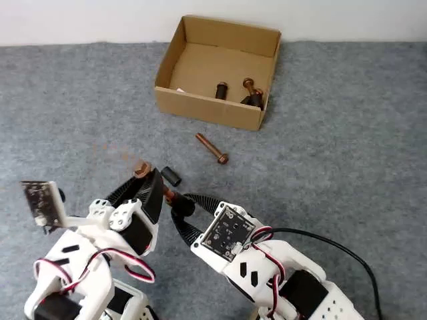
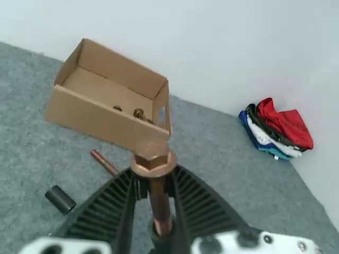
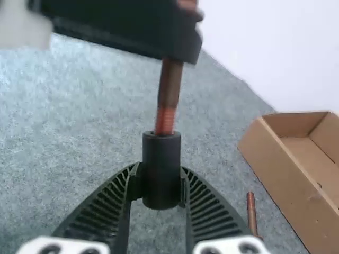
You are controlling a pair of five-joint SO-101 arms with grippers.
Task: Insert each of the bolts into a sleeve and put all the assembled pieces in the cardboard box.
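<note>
Overhead view of a grey carpet (image 1: 347, 173) surface. The L gripper (image 1: 143, 179), lower left of centre, is clamped tight on a copper bolt (image 1: 141, 169), its fingers closed on the shank just under the hex head. The R gripper (image 1: 177, 208), just right of it & a bit lower, is closed around a black sleeve (image 1: 181, 205). In the R wrist view the bolt's threaded tip sits at the sleeve's open mouth, w/ bolt & sleeve lined up end to end.

A loose sleeve (image 1: 171, 176) lies on the carpet at centre frame, just beside both grippers. A loose bolt (image 1: 212, 148) lies above it, btwn the grippers & the cardboard box (image 1: 207, 110). The box is at top centre, open, w/ at least two assembled pieces (image 1: 221, 90) inside, toward its right side.

The L wrist view shows a pile of folded clothes (image 2: 275, 129) by a white wall (image 2: 212, 42).
</note>
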